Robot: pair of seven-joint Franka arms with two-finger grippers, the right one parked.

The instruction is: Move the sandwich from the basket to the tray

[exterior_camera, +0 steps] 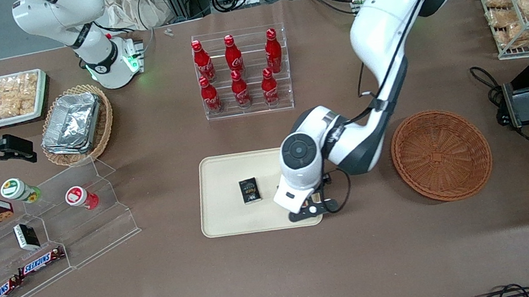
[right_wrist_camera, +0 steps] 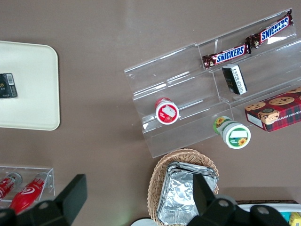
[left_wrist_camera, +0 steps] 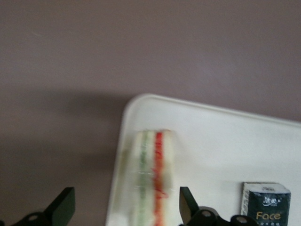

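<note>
The sandwich (left_wrist_camera: 151, 176) lies on the tray (exterior_camera: 225, 218) between the released gripper's (exterior_camera: 312, 208) spread fingers (left_wrist_camera: 187, 203); brown table (exterior_camera: 284, 273), lower centre.

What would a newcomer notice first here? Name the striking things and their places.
The white left arm's gripper hangs open over the cream tray at its corner toward the empty round wicker basket. Between its fingers the sandwich lies on the tray, beside a black packet. Farther from the camera, six red cola bottles stand in a clear rack.

tool (exterior_camera: 312, 209) over tray (exterior_camera: 225, 218) corner, basket (exterior_camera: 441, 154) beside
</note>
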